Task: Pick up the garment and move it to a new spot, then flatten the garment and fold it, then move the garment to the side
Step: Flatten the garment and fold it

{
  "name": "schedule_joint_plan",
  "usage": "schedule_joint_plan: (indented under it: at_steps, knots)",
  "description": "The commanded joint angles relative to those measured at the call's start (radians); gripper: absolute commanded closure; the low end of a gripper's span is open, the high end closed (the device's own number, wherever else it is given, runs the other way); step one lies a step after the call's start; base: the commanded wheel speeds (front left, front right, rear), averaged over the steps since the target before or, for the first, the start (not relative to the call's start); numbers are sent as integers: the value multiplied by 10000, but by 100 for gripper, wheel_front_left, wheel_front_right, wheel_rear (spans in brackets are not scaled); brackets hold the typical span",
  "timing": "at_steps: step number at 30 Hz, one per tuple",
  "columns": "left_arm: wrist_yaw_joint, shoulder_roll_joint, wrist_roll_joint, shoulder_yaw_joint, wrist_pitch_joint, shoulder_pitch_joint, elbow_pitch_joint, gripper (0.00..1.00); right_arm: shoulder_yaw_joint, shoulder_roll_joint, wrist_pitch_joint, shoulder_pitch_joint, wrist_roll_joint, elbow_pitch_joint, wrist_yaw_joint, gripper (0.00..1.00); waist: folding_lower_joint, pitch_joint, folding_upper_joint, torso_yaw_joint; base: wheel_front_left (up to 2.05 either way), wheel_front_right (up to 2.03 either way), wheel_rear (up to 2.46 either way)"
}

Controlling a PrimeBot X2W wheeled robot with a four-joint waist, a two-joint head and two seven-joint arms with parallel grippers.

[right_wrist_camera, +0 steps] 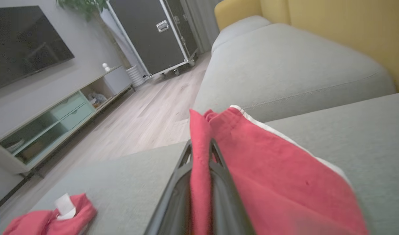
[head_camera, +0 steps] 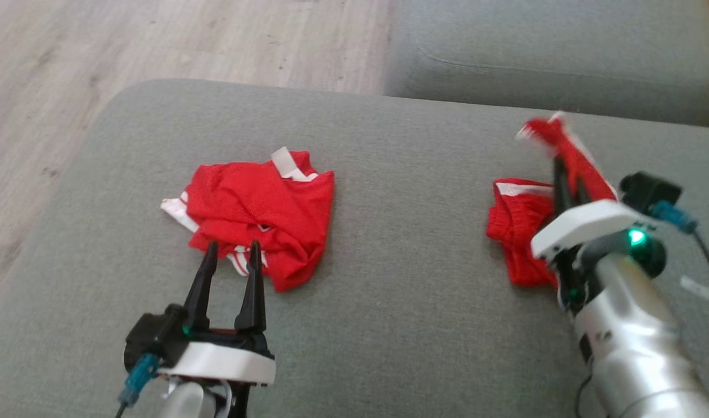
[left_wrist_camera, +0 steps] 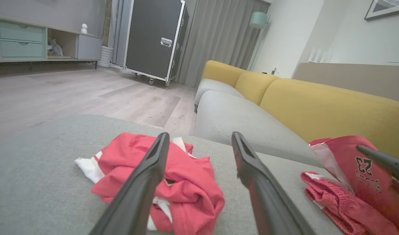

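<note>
A crumpled red garment with white trim (head_camera: 261, 209) lies left of centre on the grey cushion (head_camera: 400, 302). My left gripper (head_camera: 233, 248) stands open at its near edge, the fingertips over the cloth; in the left wrist view the garment (left_wrist_camera: 189, 182) lies beneath and between the spread fingers (left_wrist_camera: 153, 169). At the right, my right gripper (head_camera: 558, 162) is shut on a second red garment (head_camera: 519, 226) and holds one end lifted while the rest rests on the cushion. The right wrist view shows this cloth (right_wrist_camera: 268, 176) pinched between the fingers (right_wrist_camera: 220, 169). It bears a "23" print (left_wrist_camera: 364, 166).
A grey sofa seat (head_camera: 551, 52) adjoins the cushion at the far right, with a yellow backrest (left_wrist_camera: 317, 104) behind it. Wooden floor (head_camera: 157, 40) lies beyond the cushion's far left edge. A black wheeled case (left_wrist_camera: 153, 39) and a low cabinet (left_wrist_camera: 23, 42) stand far off.
</note>
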Motion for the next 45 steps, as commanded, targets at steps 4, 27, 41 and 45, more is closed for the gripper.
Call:
schedule_joint_plan:
  at_steps: [4,27,41,45]
  knots:
    - [16,41,2,413,-93,-77,-334,0,1076,145,149,165,523,-453,-9,100,1,-63,-1,243,0,0,0]
    - [29,41,-3,715,-93,59,-399,0,4113,-519,83,768,1836,-460,-9,0,1,-316,-1,-602,0,0,0]
    - [41,41,-15,669,-93,-67,-652,0,174,-820,-351,2473,-1947,-4689,-9,0,1,-225,-1,-1954,0,0,0]
    - [74,41,4,698,-93,112,-650,0,-662,-126,-352,4039,-3274,-6320,-9,0,1,-140,-1,-2254,0,0,0]
